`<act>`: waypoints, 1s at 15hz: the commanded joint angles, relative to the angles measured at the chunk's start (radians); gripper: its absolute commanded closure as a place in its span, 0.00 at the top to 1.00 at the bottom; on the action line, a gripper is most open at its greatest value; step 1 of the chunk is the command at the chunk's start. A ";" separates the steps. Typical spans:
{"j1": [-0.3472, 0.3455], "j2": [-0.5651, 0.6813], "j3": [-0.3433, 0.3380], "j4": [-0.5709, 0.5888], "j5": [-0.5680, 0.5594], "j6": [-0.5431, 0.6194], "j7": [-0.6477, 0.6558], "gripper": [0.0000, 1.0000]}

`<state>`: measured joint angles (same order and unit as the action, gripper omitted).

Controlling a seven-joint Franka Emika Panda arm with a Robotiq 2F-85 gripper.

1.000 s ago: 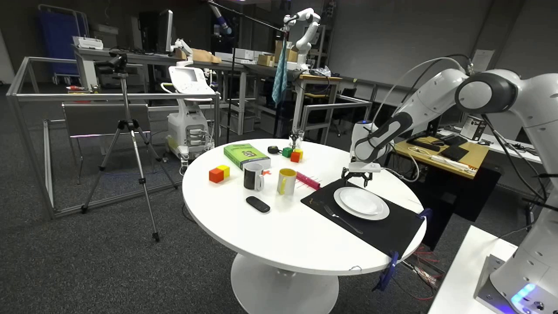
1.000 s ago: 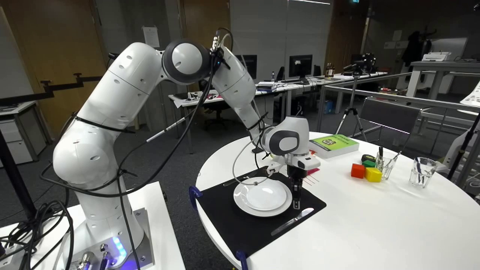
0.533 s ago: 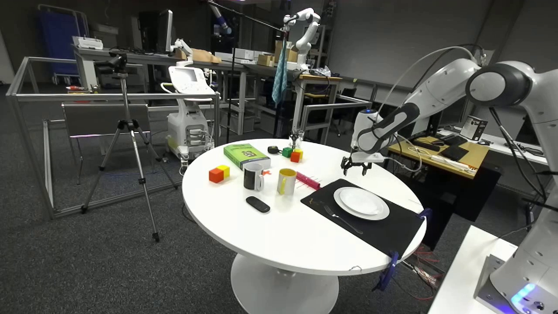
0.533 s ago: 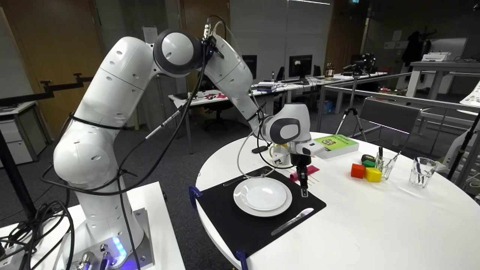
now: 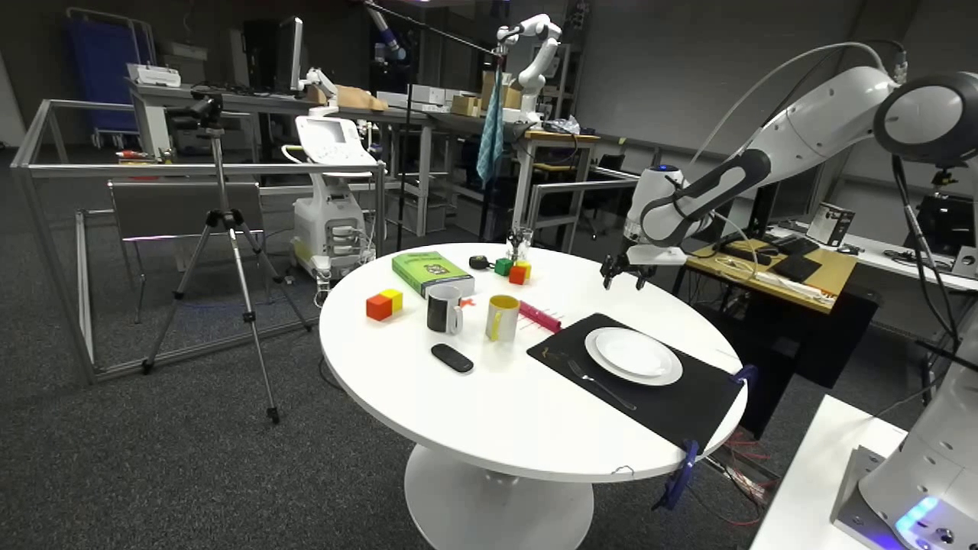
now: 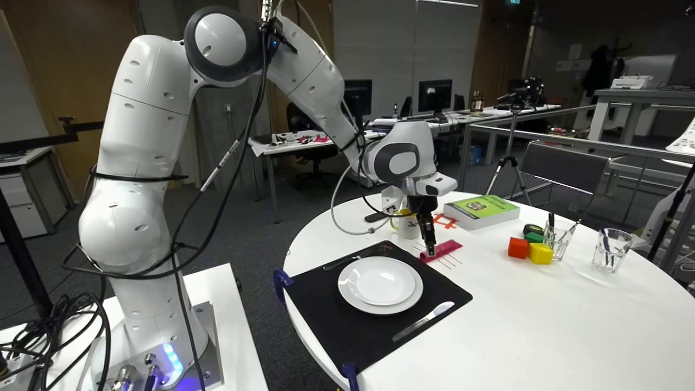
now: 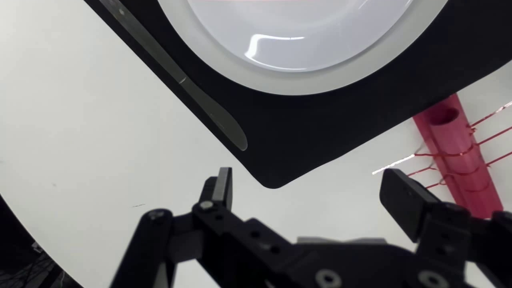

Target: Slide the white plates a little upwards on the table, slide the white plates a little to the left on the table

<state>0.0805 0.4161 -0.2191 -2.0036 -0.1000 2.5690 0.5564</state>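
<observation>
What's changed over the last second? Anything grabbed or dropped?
The gripper has lifted up and away from the white plates, the arm rising with it. Its fingers stand wide apart, holding nothing; no grab or release shows. Stayed put: the white plates, the black mat, the knife and the fork.

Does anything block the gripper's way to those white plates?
Nothing visible does: in the wrist view, only the table and flat black mat show between the open gripper and the white plates; the knife lies to one side.

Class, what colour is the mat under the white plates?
Black; the mat shows best in an exterior view.
</observation>
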 commanded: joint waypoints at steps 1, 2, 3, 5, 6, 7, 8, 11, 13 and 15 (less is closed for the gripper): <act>0.016 -0.161 0.007 -0.153 -0.045 0.004 -0.030 1.00; 0.018 -0.189 0.010 -0.179 -0.057 0.010 -0.027 1.00; 0.020 -0.220 0.014 -0.204 -0.071 0.002 -0.022 1.00; 0.017 -0.283 0.025 -0.261 -0.110 0.008 -0.012 1.00; 0.018 -0.314 0.027 -0.289 -0.146 0.010 0.001 1.00; 0.015 -0.345 0.031 -0.315 -0.182 0.008 0.009 1.00; 0.009 -0.376 0.039 -0.339 -0.216 0.002 0.010 1.00; -0.017 -0.465 0.071 -0.415 -0.285 0.013 0.013 1.00; -0.037 -0.524 0.098 -0.463 -0.283 0.026 -0.005 1.00; -0.055 -0.581 0.127 -0.505 -0.243 0.024 -0.024 1.00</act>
<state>0.0709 -0.0436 -0.1393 -2.4100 -0.3587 2.5697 0.5562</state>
